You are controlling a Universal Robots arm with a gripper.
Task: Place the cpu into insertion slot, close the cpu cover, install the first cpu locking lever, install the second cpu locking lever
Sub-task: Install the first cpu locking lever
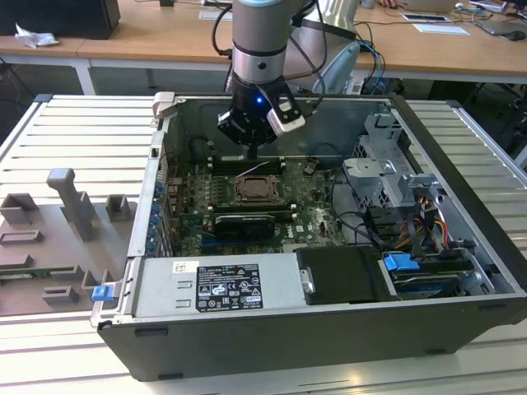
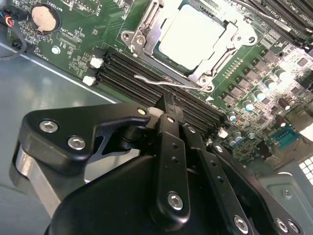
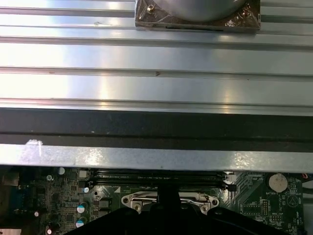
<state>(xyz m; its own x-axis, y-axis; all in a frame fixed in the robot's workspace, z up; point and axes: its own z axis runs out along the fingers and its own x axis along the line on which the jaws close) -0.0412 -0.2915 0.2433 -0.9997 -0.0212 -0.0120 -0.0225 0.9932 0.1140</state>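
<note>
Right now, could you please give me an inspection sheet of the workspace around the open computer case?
Surface: ribbed metal table carrying the open computer case.
Job's things: cpu sits in the insertion slot; cpu cover lies down around it; a thin wire locking lever stands off the board beside the socket.
Clutter: grey fixture blocks on the table at the exterior view's left.
Claw: claw shut, its tip close to the lever; contact cannot be told.
Cables: bundled wires by the drive bays; cables along the arm.
Surroundings: wooden desks behind.
</note>
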